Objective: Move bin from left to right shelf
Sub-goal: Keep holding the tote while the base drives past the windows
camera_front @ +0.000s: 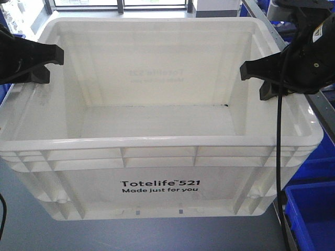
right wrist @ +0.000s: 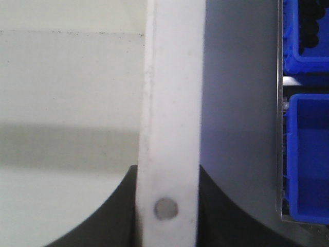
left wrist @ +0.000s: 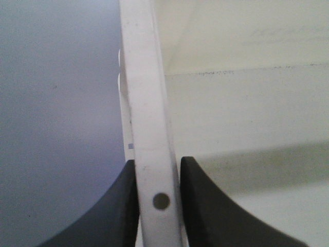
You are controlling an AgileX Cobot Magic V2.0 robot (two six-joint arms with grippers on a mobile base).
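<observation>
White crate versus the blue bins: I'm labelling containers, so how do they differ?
The white crate carries black print; the blue bins show none. The crate's side rims are clamped by the left gripper and right gripper; the blue bins sit untouched. Both are open-topped plastic.

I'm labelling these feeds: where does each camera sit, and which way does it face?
Front view: on the robot, looking forward and down into the bin; left gripper and right gripper show, clamped on its side rims.
Left wrist: on the left arm, looking down the left rim; two fingers straddle it.
Right wrist: mirrors it on the right rim, fingers showing; blue bins beyond.
Shared: every view shows the bin's inside; front and right wrist share the blue bins.
</observation>
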